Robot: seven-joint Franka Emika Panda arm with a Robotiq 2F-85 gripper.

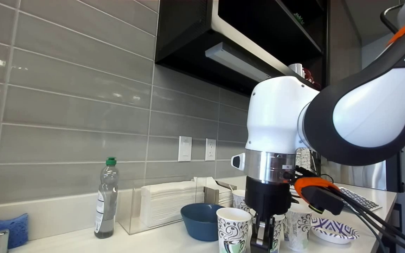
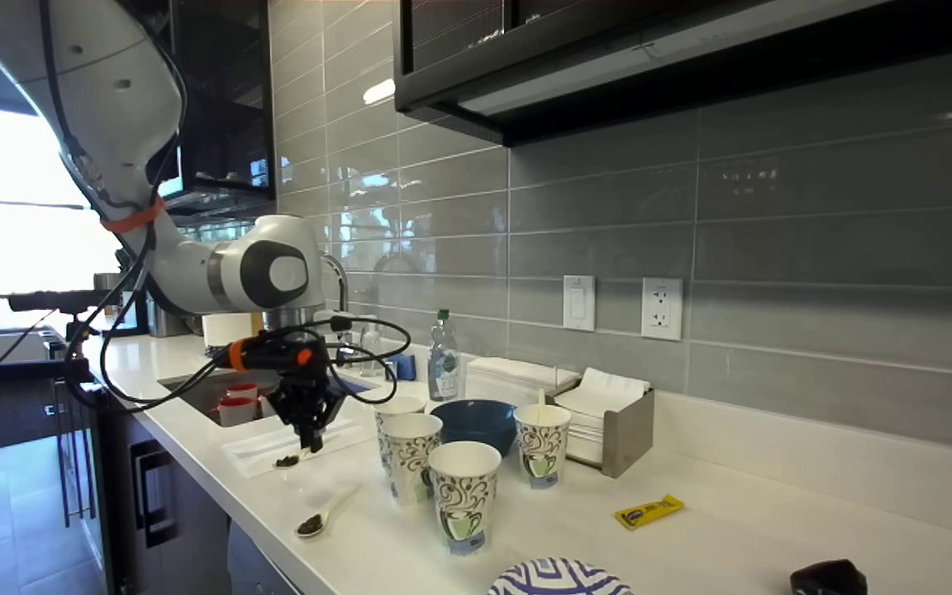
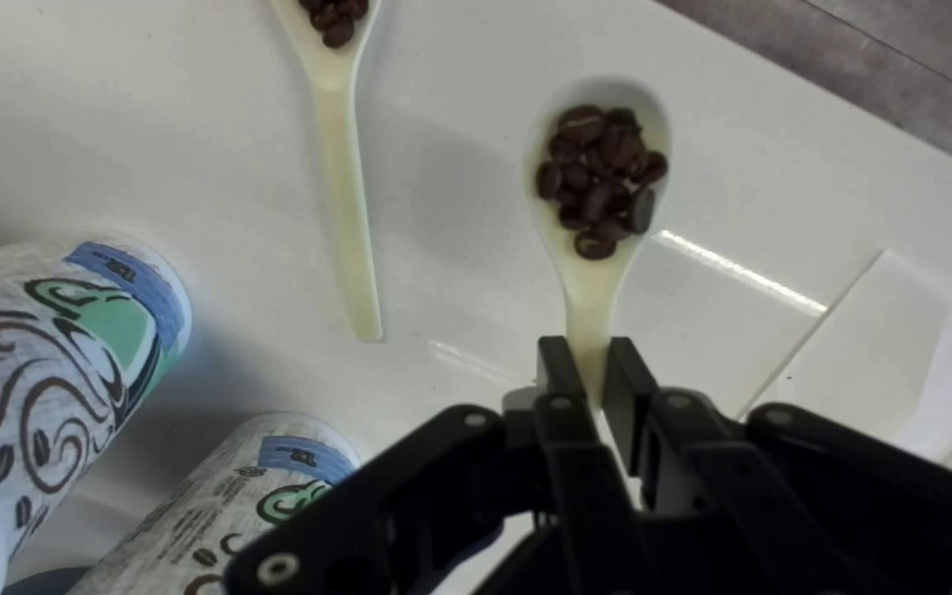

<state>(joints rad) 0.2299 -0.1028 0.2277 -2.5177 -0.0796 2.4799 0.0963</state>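
We see the fingers (image 3: 630,380) pressed together on a pale spoon (image 3: 593,289), only the thin handle caught between them. In the wrist view the spoon's bowl points away from the fingers, towards the far side, and carries a heap of dark coffee beans (image 3: 600,178). We take the spoon to be clear of the tabletop (image 3: 459,289), since a soft shadow (image 3: 464,178) falls to the left of its bowl; how high it is we cannot tell. Left of it, and apart from it, a second spoon (image 3: 344,173) lies flat, with more beans (image 3: 337,31) in its bowl, which the edge of the view cuts off. At the near left two patterned paper cups (image 3: 104,330) stand, and to the right lies a flat white sheet (image 3: 914,355).

In an exterior view we have the fingers low over the tabletop, left of a row of three such cups, and the second spoon nearer to us. A fourth cup (image 2: 541,446), with a pale stick (image 2: 541,402) in it, stands farther right, near a napkin holder (image 2: 631,434). Between this cup and the row, on the far side, we find a blue bowl (image 2: 484,430). A clear bottle (image 2: 443,368) with a green cap (image 2: 443,314) stands beyond it. On the right lies a yellow packet (image 2: 649,512), and at the near edge a plate (image 2: 563,578) with a purple pattern.
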